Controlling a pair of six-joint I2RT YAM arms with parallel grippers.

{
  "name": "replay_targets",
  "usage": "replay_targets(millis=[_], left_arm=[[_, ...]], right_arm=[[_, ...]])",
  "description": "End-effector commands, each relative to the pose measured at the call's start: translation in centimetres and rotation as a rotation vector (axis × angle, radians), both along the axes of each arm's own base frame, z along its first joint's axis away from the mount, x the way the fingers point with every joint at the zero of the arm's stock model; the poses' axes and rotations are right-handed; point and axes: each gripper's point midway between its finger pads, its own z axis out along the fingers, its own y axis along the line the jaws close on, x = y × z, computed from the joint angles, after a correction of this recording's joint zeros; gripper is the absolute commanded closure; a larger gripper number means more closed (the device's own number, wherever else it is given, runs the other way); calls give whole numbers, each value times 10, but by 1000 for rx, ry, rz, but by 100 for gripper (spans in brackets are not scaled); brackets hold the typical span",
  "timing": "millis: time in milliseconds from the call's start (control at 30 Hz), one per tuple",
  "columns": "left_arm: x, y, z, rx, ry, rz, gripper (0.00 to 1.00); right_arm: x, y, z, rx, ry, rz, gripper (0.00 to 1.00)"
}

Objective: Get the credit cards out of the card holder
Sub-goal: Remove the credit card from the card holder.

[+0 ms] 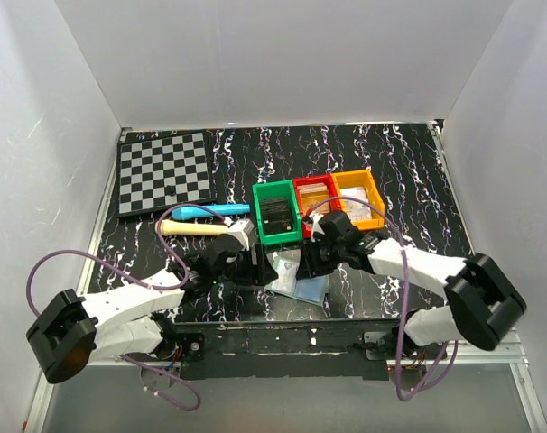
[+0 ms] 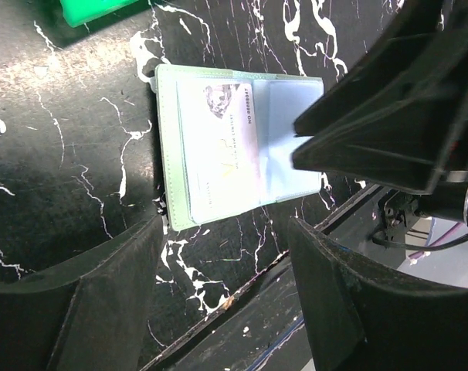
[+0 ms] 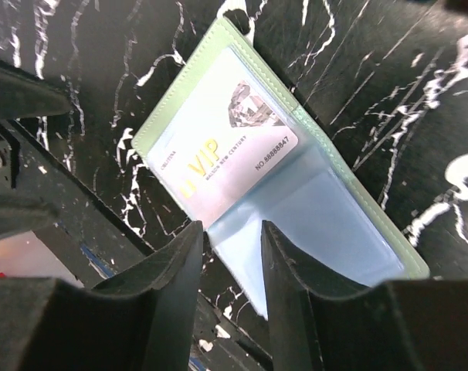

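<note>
Task unfinished: card holder [image 3: 334, 209] lies open on the table [image 3: 419, 69], a pale VIP card [image 3: 234, 131] in its sleeve; left hand [image 2: 228, 259] wide, empty, nearby; right hand [image 3: 230, 239] narrowly parted at holder's edge.

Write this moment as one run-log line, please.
card holder: lying open | VIP card: in its sleeve | left gripper: open, hovering | right gripper: open, at holder's edge
</note>
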Motion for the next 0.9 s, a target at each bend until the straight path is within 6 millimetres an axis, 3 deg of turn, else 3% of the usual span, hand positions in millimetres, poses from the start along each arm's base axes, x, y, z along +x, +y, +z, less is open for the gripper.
replay_targets(millis=[0,67,133,267,500,867], left_arm=[[10,6,15,10,-44,41,34],[12,3,19,6,-55,32,34],[13,-6,28,-29,-81,-5,34],[9,-25,38,-82,-89,-104,34],[7,-34,31,-92,-69,-138,35],[6,-35,30,-97,-60,-136,35]], right_arm=[[12,-7,39,11,-100,-61,55],[10,-11,54,27,-124,-70,55],[4,-19,57,19,-119,-85,57],[-10,-53,35,-71,-80,-210,62],[-22,-100,8,-161,-83,-404,55],[-21,-113,0,-262,-57,-445,51]])
